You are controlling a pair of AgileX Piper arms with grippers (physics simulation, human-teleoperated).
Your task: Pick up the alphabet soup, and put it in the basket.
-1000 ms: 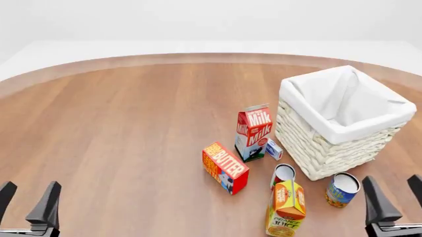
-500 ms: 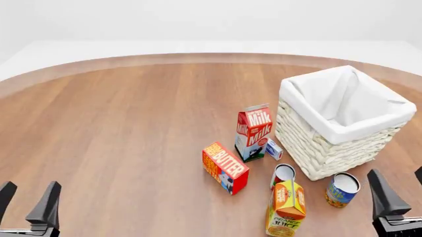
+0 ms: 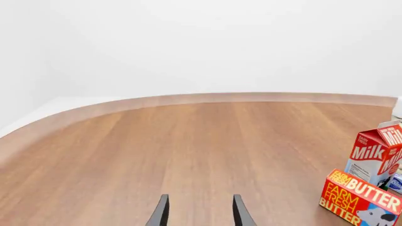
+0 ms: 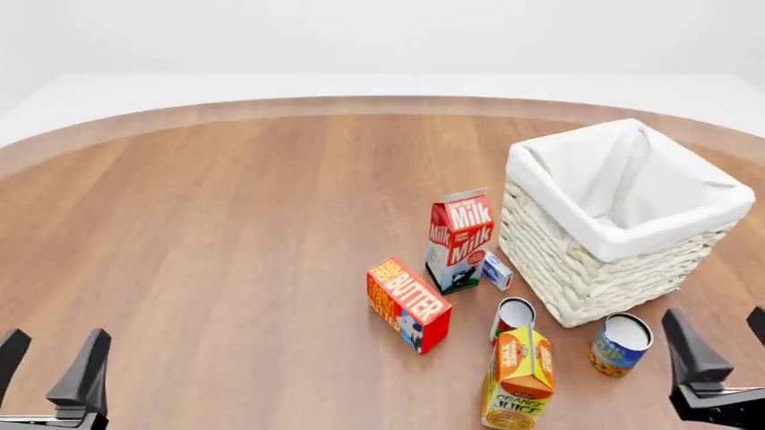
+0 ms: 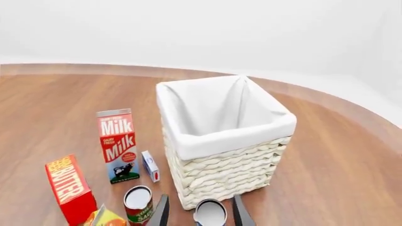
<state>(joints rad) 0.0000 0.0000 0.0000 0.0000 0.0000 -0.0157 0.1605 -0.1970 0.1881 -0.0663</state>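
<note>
The soup can [image 4: 621, 344] stands upright on the bench [image 4: 239, 233] at the lower right of the front view, just beside the near corner of the basket [image 4: 622, 219] and untouched. The right gripper [image 4: 715, 358] sits at the lower right edge, near the can, fingers apart and empty; in its wrist view the can [image 5: 210, 214] shows between the fingers. The left gripper [image 4: 48, 363] rests at the lower left, fingers apart, holding nothing. A milk carton [image 4: 460, 238] and butter box [image 4: 408, 303] stand left of the basket.
</note>
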